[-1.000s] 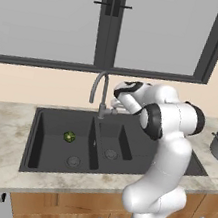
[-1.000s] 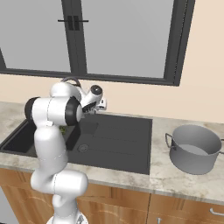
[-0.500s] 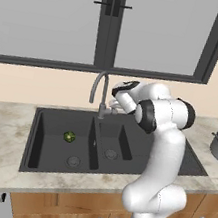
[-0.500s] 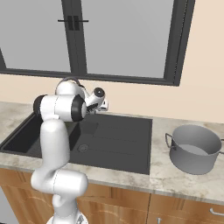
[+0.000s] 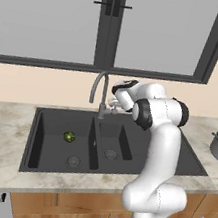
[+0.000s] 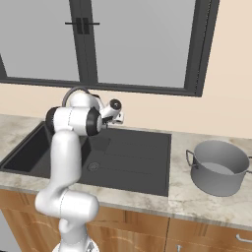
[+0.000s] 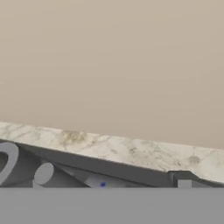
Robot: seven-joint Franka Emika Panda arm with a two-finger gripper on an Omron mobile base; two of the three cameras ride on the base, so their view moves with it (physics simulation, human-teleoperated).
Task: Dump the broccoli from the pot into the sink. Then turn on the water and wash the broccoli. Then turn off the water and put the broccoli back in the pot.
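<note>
So the end effector (image 5: 116,103) is parked right at the faucet (image 5: 101,87), at the little side lever (image 7: 46,174) by its base, roughly 3 o'clock of the faucet stem in the left base view. Can't tell if the fingers are spread or pinched; the tips are hidden behind the wrist, and the hand view mostly looks at the beige wall with the lever poking in at about 7 o'clock.

The broccoli (image 5: 68,136) is sitting in the big basin of the sink (image 5: 48,120), around 11 o'clock of that basin's drain (image 5: 73,161). The pot (image 6: 218,167) stands upright on the table (image 6: 197,206), well apart at 3 o'clock of the sink in the right base view, and it looks empty from here.

My read: dumping is done and this is the lever step. No water is visible from the spout, so I can't say if it's going on or off. To do it well, I'd nudge the lever gently, keeping contact near its tip, and not lean on the stem.
</note>
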